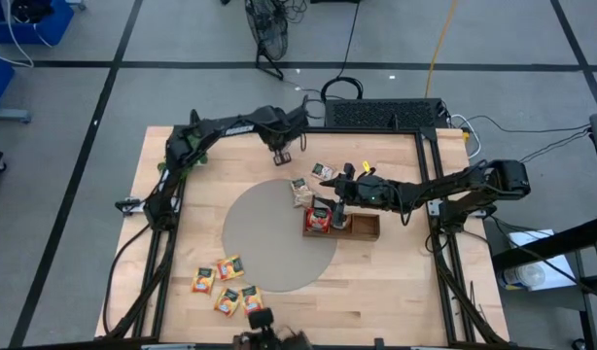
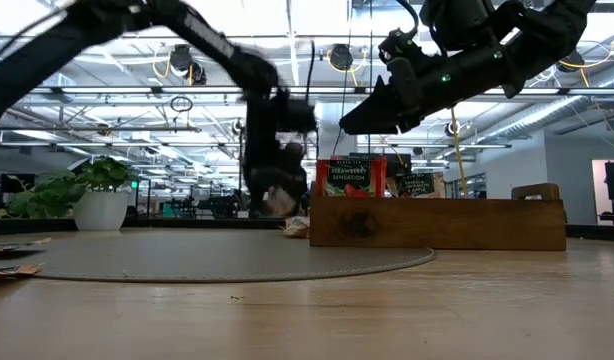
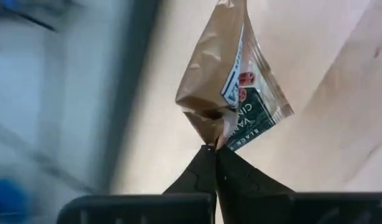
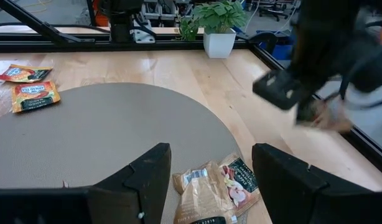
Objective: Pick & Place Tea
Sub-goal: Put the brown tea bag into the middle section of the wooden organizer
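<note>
left gripper (image 3: 214, 149): jaws clamped on brown tea sachet (image 3: 231, 81) | right gripper (image 4: 209, 180): jaws apart above mat-edge sachets (image 4: 217, 186)

Orange-yellow sachets (image 1: 226, 285), red sachets (image 1: 321, 216) in brown tray (image 1: 365, 227), grey mat (image 1: 269, 238).

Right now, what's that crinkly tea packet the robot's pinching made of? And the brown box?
The tea packet in the left gripper looks like thin glossy foil or plastic film: it creases and shines. The brown box looks like wood with a matte finish; faint grain shows.
</note>
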